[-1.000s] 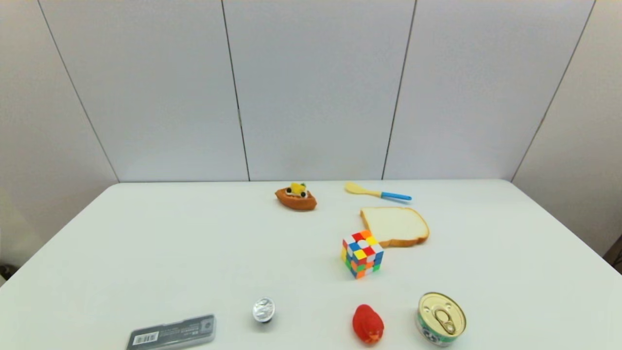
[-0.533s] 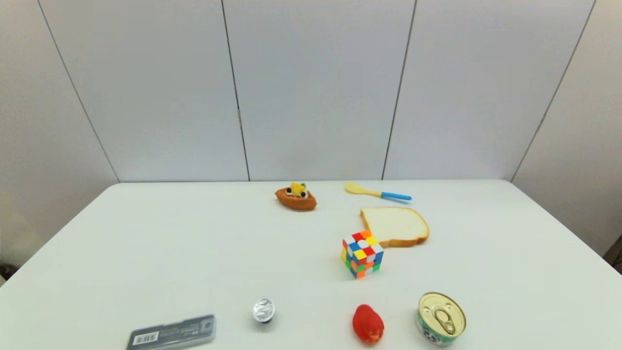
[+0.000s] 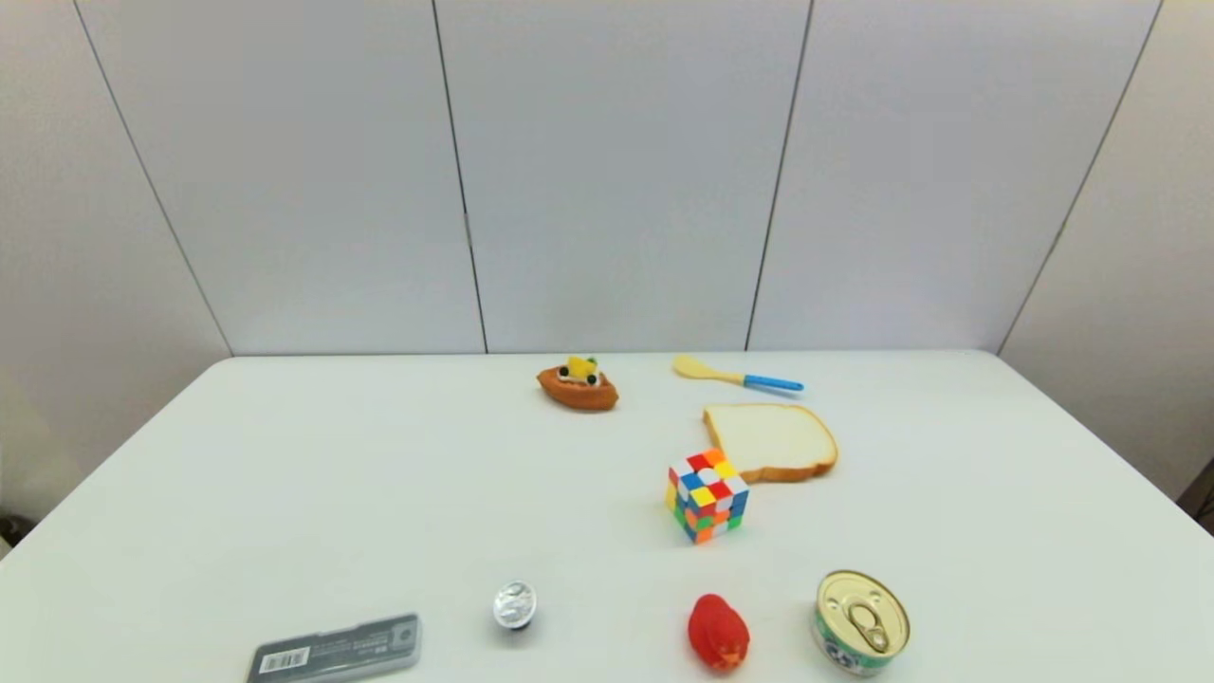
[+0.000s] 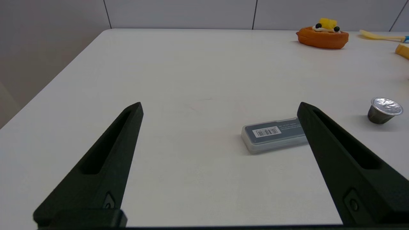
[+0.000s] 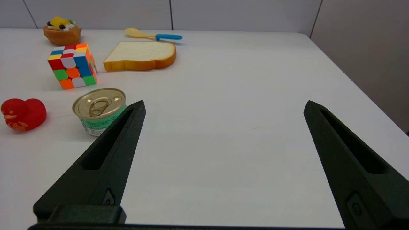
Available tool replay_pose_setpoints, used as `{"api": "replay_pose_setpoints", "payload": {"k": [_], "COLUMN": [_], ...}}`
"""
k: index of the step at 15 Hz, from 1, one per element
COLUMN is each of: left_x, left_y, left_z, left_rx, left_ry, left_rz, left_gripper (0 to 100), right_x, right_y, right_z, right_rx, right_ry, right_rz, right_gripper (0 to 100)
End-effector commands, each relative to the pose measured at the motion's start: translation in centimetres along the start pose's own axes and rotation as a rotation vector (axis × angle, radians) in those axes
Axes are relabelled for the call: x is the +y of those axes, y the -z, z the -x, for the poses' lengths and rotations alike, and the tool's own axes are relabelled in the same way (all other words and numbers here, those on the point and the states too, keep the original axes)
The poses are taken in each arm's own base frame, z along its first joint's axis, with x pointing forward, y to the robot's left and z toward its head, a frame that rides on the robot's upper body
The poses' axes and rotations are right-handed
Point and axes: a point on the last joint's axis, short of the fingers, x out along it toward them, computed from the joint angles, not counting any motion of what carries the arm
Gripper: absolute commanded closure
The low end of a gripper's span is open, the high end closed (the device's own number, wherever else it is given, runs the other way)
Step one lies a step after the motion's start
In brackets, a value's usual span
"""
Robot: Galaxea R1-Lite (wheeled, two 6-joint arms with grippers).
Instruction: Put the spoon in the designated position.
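The spoon (image 3: 735, 376) lies flat near the table's far edge, its pale yellow bowl pointing left and its blue handle right, just behind the bread slice (image 3: 770, 442). It also shows in the right wrist view as the spoon (image 5: 152, 34), and its bowl shows as the spoon (image 4: 380, 35) in the left wrist view. Neither arm appears in the head view. My left gripper (image 4: 220, 105) is open over the near-left table, empty. My right gripper (image 5: 223, 105) is open over the near-right table, empty, far from the spoon.
A fruit tart (image 3: 578, 384) sits left of the spoon. A colour cube (image 3: 707, 495) stands in front of the bread. Along the near edge are a grey case (image 3: 337, 649), a foil capsule (image 3: 514, 604), a red duck (image 3: 718, 633) and a tin can (image 3: 861, 621).
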Motion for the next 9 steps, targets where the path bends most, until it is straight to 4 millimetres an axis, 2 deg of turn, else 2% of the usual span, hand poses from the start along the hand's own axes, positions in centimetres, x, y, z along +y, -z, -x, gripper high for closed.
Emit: {"api": "replay_pose_setpoints", "payload": {"k": [1, 9], "left_x": [0.0, 0.0], "left_y": [-0.01, -0.01], "left_z": [-0.01, -0.01], "left_rx": [0.001, 0.001], "left_ry": [0.0, 0.0], "left_rz": [-0.001, -0.001], "left_gripper": [0, 0], "right_x": [0.0, 0.0], "right_y": [-0.01, -0.01], "right_z": [-0.01, -0.01], "right_rx": [0.001, 0.001], "right_ry": [0.0, 0.0], "right_rz": [0.0, 0.0], "right_gripper": [0, 0]}}
